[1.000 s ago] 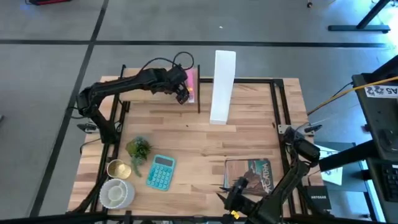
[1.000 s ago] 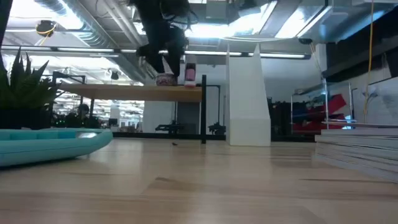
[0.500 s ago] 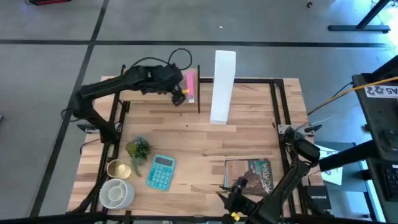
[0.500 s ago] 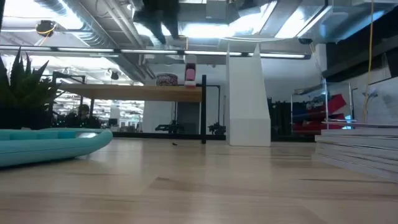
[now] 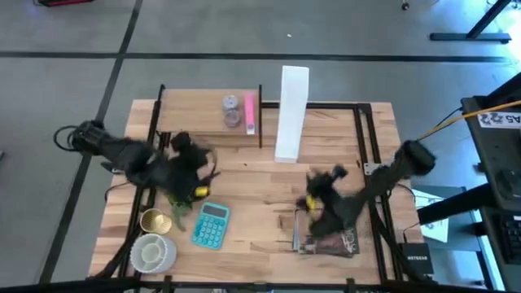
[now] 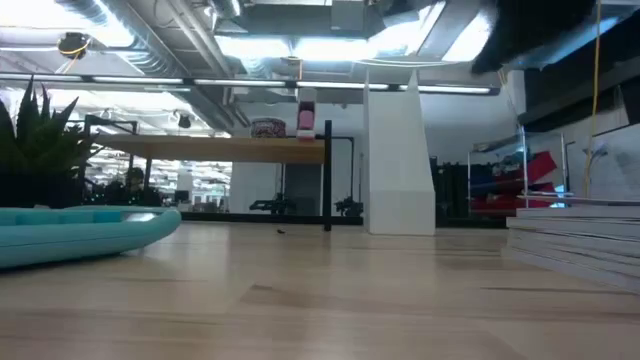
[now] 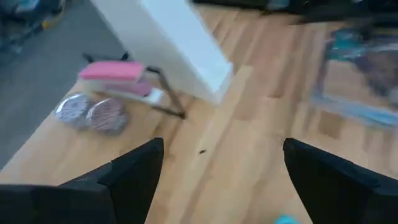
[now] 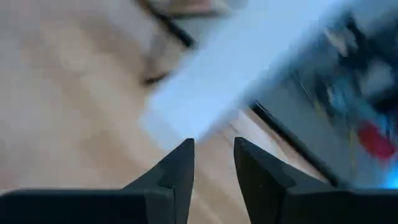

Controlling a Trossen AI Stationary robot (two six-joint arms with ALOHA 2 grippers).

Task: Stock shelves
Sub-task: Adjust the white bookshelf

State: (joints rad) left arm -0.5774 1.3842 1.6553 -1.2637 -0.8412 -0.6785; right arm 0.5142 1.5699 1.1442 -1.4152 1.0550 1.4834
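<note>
Overhead, a light-wood table (image 5: 260,203) carries a small raised wooden shelf (image 5: 195,122) with a black metal frame at its far left side. On the shelf sit a pink box (image 5: 249,114) standing upright and, just beside it, two small round foil-wrapped items (image 5: 231,111). A tall narrow white file box (image 5: 291,114) stands upright just to the right of the shelf.

The left gripper (image 5: 198,167) hovers above the table near a small green plant (image 5: 181,195), well apart from the shelf. Its wrist view shows its two dark fingers (image 7: 134,171) spread wide with nothing between them, facing the shelf and the white box.

The right gripper (image 5: 313,199) hangs above the near right part of the table, close to a book (image 5: 330,238) lying flat there. Its wrist view shows its fingers (image 8: 180,171) close together with only a narrow gap and nothing held.

Nearer the front left lie a teal calculator (image 5: 211,225), a gold cup (image 5: 153,220) and a white bowl (image 5: 151,252).
</note>
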